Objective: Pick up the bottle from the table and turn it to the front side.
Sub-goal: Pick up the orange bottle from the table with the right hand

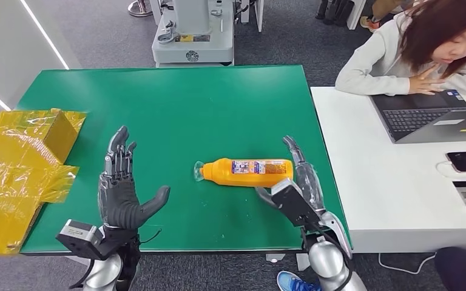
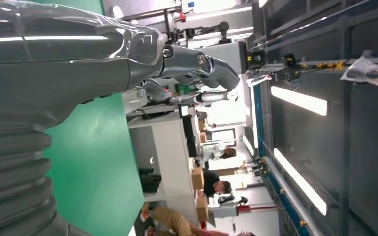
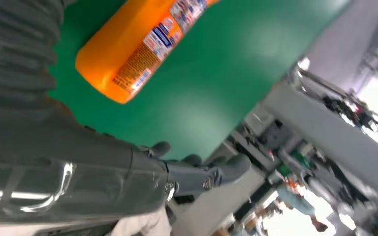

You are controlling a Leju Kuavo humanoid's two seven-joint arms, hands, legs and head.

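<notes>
Centre-right of the head frame, bottle (image 1: 247, 172) lies on its side on the green desk (image 1: 176, 103), cap toward frame left. Right hand (image 1: 296, 188) is raised well above its base end, fingers (image 1: 292, 147) apart, holding nothing; no contact. Left hand (image 1: 121, 188) spread, well apart. Risk — round bottle rolls away if nudged before the fingers close.

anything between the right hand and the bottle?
Nothing visible. The orange bottle lies on its side on the green table, and the right hand is open, raised well above its base end with only air between them. The left hand is open, off to the other side.
</notes>
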